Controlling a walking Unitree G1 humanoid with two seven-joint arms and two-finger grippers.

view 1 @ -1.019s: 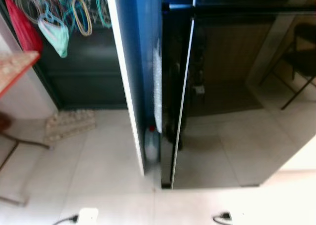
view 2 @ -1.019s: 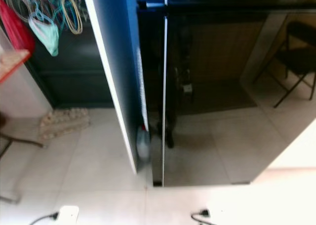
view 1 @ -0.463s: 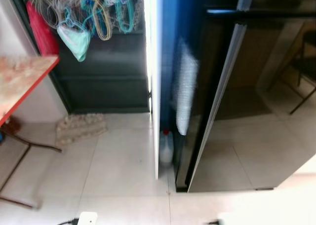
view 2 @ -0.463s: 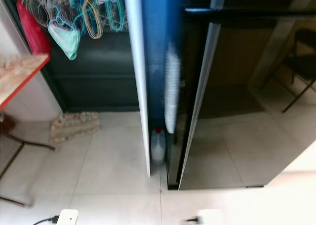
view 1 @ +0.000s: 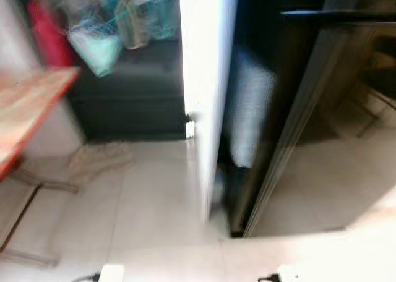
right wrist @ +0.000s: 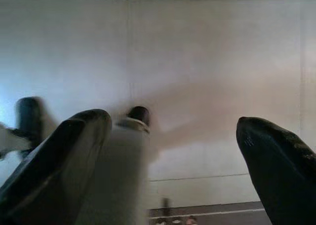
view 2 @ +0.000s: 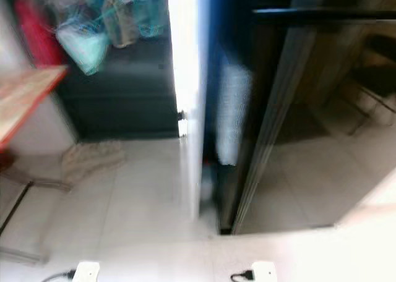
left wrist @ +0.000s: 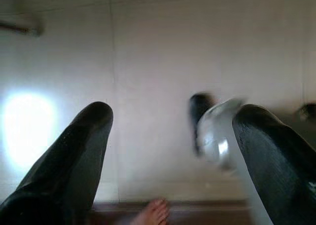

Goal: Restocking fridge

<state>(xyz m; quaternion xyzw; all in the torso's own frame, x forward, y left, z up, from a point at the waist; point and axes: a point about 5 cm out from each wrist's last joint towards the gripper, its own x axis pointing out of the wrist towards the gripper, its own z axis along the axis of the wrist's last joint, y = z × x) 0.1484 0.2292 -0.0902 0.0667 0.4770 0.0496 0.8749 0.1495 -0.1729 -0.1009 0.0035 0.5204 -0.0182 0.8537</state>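
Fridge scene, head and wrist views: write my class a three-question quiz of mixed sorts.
1. True or false: the black fridge stands shut.
2. What is the left gripper holding? A) a bottle B) nothing C) a cloth
3. Fill in: the marble-patterned table is on the robot's ____ side.

Key: 1 true. 2 B: its fingers are spread over bare floor tiles; the right gripper is likewise open. 3 left.

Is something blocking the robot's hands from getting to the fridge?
Nothing visible blocks the black fridge; bare floor leads up to it. Both tools, left and right, hang open over tiles, holding nothing.
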